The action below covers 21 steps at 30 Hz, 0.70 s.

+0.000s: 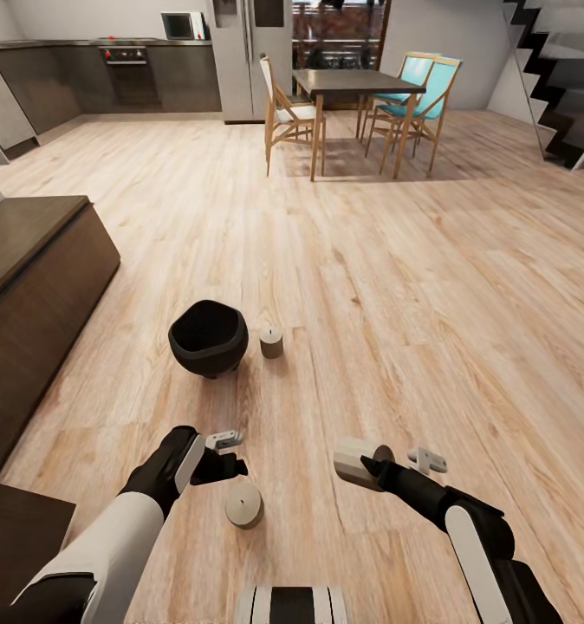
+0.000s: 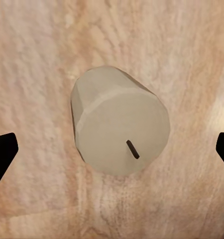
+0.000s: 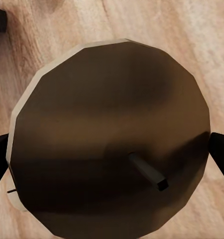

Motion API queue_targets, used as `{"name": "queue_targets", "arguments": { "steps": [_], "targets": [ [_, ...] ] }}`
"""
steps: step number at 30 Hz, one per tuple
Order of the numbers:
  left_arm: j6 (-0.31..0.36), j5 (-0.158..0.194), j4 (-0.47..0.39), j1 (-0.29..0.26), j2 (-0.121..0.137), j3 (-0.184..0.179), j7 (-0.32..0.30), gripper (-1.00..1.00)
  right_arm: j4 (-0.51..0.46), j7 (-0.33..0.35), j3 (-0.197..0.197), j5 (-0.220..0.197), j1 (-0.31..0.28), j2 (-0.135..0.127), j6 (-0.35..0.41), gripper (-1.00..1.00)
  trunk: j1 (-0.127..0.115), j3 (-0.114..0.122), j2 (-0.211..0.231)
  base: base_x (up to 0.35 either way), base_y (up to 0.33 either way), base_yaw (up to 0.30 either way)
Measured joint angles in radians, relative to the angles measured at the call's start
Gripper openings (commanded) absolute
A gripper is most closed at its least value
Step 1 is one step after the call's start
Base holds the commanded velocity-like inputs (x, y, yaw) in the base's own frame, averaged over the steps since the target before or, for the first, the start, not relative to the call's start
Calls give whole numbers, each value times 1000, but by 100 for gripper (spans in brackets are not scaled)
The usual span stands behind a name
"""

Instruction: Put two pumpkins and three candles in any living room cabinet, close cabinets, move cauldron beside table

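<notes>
At nine o'clock the dark cabinet (image 1: 32, 286) runs along the wall, its fronts shut as far as I can see. Out on the wood floor (image 1: 396, 286), toward eleven o'clock, the cauldron (image 1: 208, 336) sits upright with its mouth open to the room, and a candle (image 1: 271, 341) stands just beside it at its three o'clock, not touching. Nearer, the left pincer (image 1: 225, 454) hangs over the floor with a second candle (image 1: 243, 504) standing just below it at five o'clock; through the left wrist view that candle (image 2: 119, 122) sits between the dark fingertips (image 2: 1, 152), which stand wide apart and clear of it. The right pincer (image 1: 374, 464) is at three o'clock from there, clamped on a third candle (image 1: 354, 460) held off the floor; close up, its shadowed top and wick (image 3: 112, 132) sit between the fingertips (image 3: 220, 152). Far off at twelve o'clock stands a dining surface (image 1: 354, 83) with chairs.
</notes>
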Motion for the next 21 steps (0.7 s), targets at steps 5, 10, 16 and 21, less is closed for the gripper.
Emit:
{"name": "queue_targets", "arguments": {
  "steps": [5, 10, 16, 21],
  "targets": [
    [0, -2, 0, 0, 0, 0, 0, 100, 0, 0, 0, 2, 0, 0, 0, -100, 0, 0, 0, 57, -39, 0],
    [0, -3, 0, 0, 0, 0, 0, 100, 1, 0, 0, 5, 0, 0, 0, -100, 0, 0, 0, 63, -51, 0],
    [0, -3, 0, 0, 0, 0, 1, 100, 2, 0, 0, 5, 0, 0, 0, -100, 0, 0, 0, 11, -52, 0],
    [1, -3, 0, 0, 0, 0, 1, 100, 2, 0, 0, 5, 0, 0, 0, -100, 0, 0, 0, 1, -15, 0]
  ]
}}
